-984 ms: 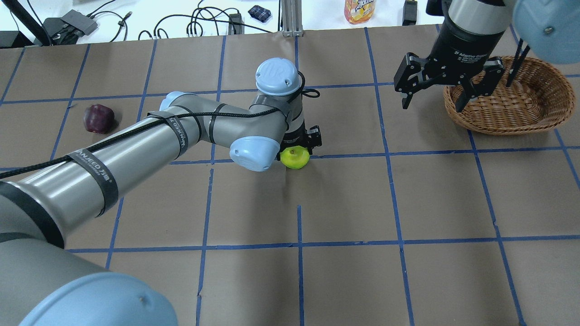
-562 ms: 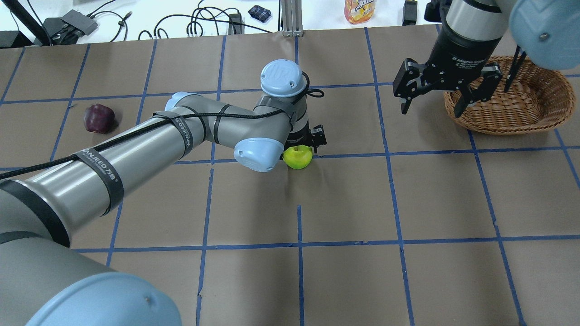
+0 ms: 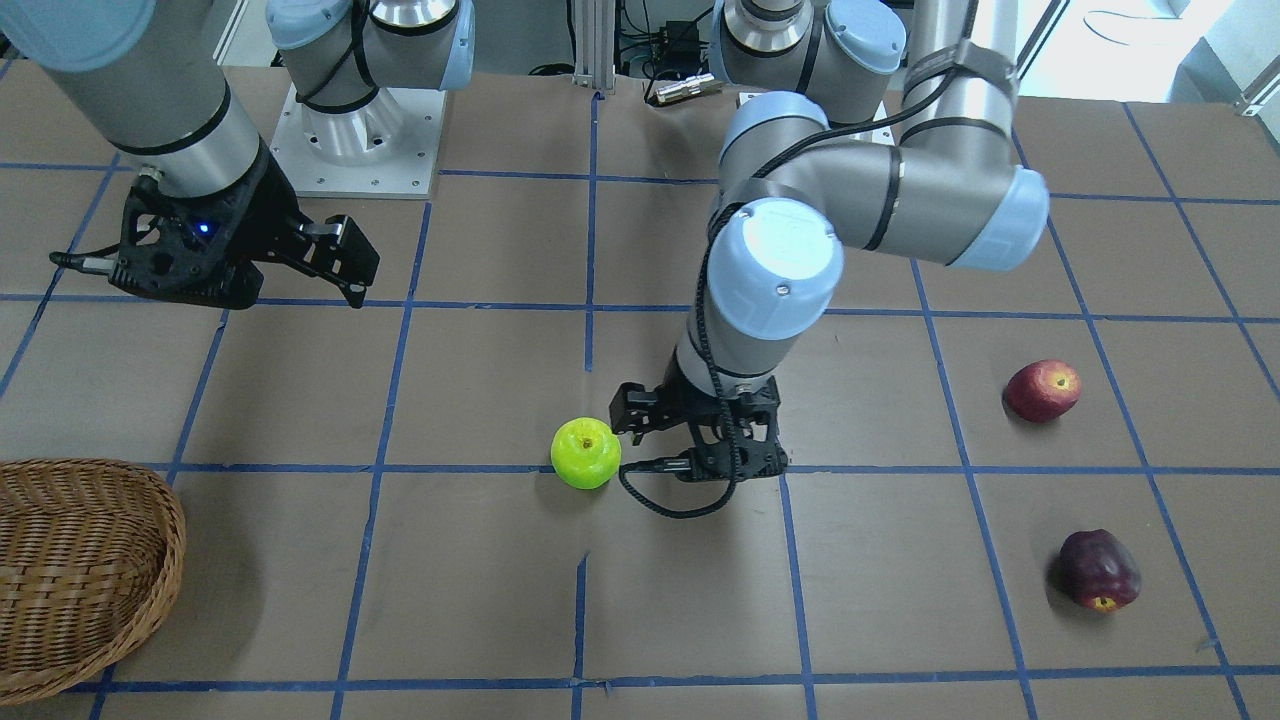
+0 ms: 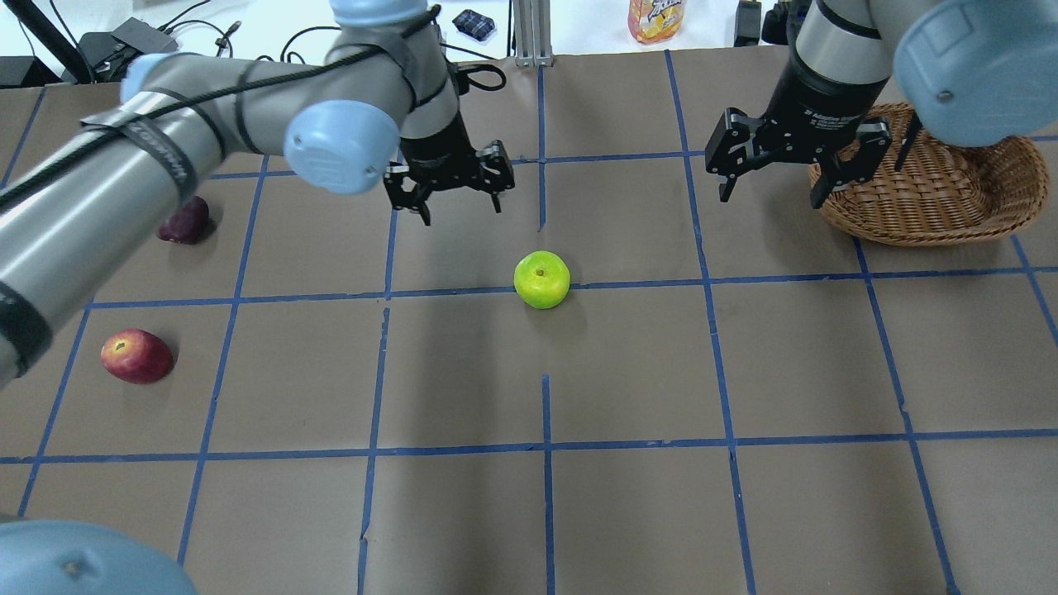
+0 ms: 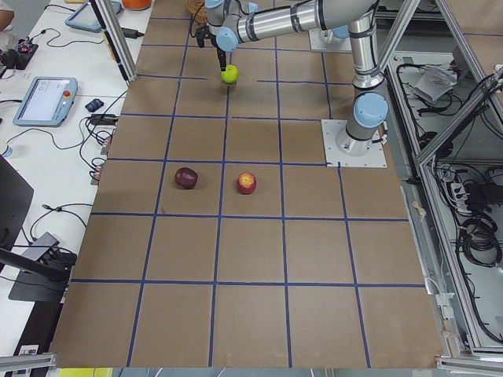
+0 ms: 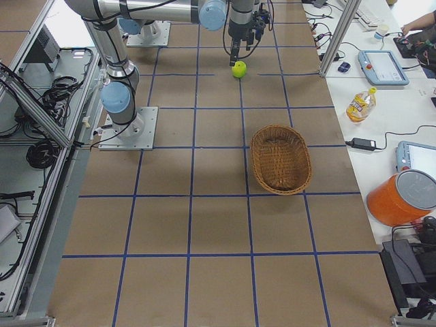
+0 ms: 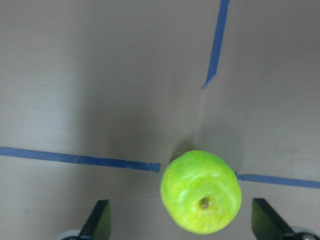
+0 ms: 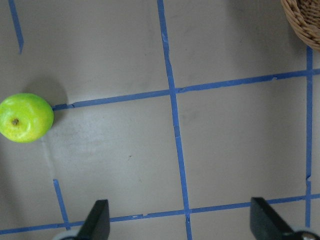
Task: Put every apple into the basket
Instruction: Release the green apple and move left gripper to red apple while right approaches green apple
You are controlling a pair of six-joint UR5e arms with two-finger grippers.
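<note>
Green apple (image 4: pixel 541 279): on the tabletop (image 4: pixel 628 496) near its middle, stem end up, resting on a blue tape line (image 4: pixel 463 290), free of any grip. Red apple (image 4: pixel 136 355) and maroon apple (image 4: pixel 183 221): both on the tabletop at the robot's left side, apart from each other, red one nearer the robot; the maroon one is partly covered by the left arm in the overhead view. All 3 apples lie outside the basket (image 4: pixel 934 223), which sits at the robot's far right, well apart from the green apple. Left tool (image 4: pixel 463 211): fingers spread wide, gripping nothing. Left wrist view puts the green apple between the 2 fingertips (image 7: pixel 97 220) at the bottom edge, nearer the right-hand tip, no contact seen. Distance to the apple reads differently by view: just beside it from the front, apart from it overhead. Right tool (image 4: pixel 770 200): also spread wide and empty, hanging high above the table, away from the basket on the side toward the green apple.
</note>
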